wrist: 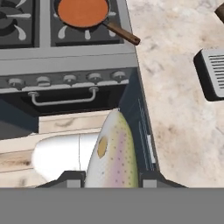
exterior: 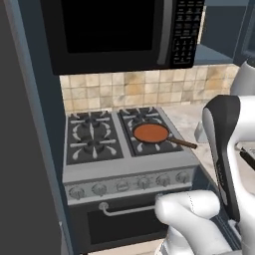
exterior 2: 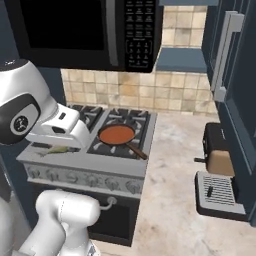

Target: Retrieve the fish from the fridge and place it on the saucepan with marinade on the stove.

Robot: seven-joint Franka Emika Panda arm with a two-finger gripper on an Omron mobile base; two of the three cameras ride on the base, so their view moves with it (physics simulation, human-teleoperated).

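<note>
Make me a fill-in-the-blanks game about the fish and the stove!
1. The gripper is holding a ____.
2. The saucepan sits on the stove, and the marinade inside it is ____ in colour.
3. The black box above the stove is a ____.
4. The fish is not in the ____ yet.

Missing words: fish; orange-red; microwave; saucepan
</note>
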